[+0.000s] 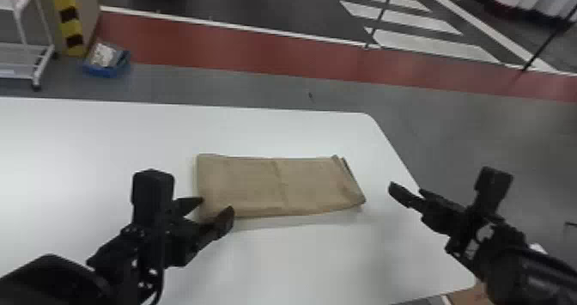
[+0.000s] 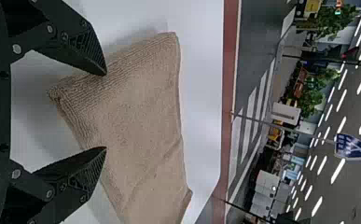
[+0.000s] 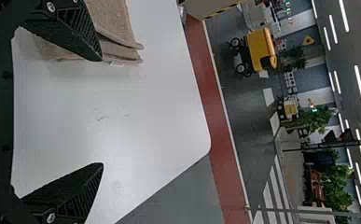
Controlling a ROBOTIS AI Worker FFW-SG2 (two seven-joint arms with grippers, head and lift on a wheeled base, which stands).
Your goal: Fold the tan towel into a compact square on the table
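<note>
Towel (image 1: 279, 188) on the white table (image 1: 107, 132), toward its right end, lying as a flat folded strip, longer left to right than near to far; not a square. Faint crease across its middle. Left gripper (image 2: 105, 111) spread, holding nothing, at the towel's near left corner, fingers to either side of the corner; contact not certain. Right gripper (image 3: 100, 112) also spread and empty, off the towel's right end. Likely trouble: left fingers closing too high would catch only the upper layer and peel the stack apart; too low, they would scrape the table and shove the strip. Layers at the right end already sit out of line, so a one-sided pull could skew them further. Folding away from the middle crease would give unequal halves, a lopsided packet. Writing: small pale tag (image 3: 117, 64) by the layered end, nothing legible on it. Blue sign (image 2: 354, 147) on a pole in the background, pale marks, not read. No label made out on the towel's upper face.
</note>
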